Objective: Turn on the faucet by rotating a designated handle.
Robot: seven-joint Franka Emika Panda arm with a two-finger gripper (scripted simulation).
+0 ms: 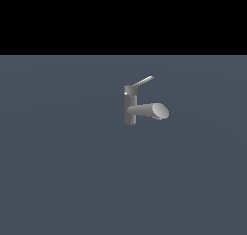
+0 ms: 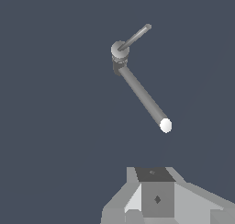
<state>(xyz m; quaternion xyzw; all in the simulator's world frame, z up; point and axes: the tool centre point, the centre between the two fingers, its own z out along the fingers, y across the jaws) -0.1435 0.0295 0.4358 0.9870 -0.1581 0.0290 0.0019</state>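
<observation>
The faucet (image 1: 130, 108) is a small grey tap standing on the flat blue-grey floor, with an upright round column. Its thick slant-cut spout (image 1: 152, 110) points toward the exterior view's right. The handle (image 1: 143, 81) is a thin light-grey lever that rises from the column's top, also toward the exterior view's right. The wrist view looks down on the faucet (image 2: 120, 51), its handle (image 2: 136, 36) and its long spout (image 2: 144, 98). Only a grey blocky part of my gripper (image 2: 156, 199) shows at that picture's edge, well apart from the faucet. No arm shows in the exterior view.
The blue-grey floor (image 1: 62, 171) spreads around the faucet, and a black band lies beyond its far edge.
</observation>
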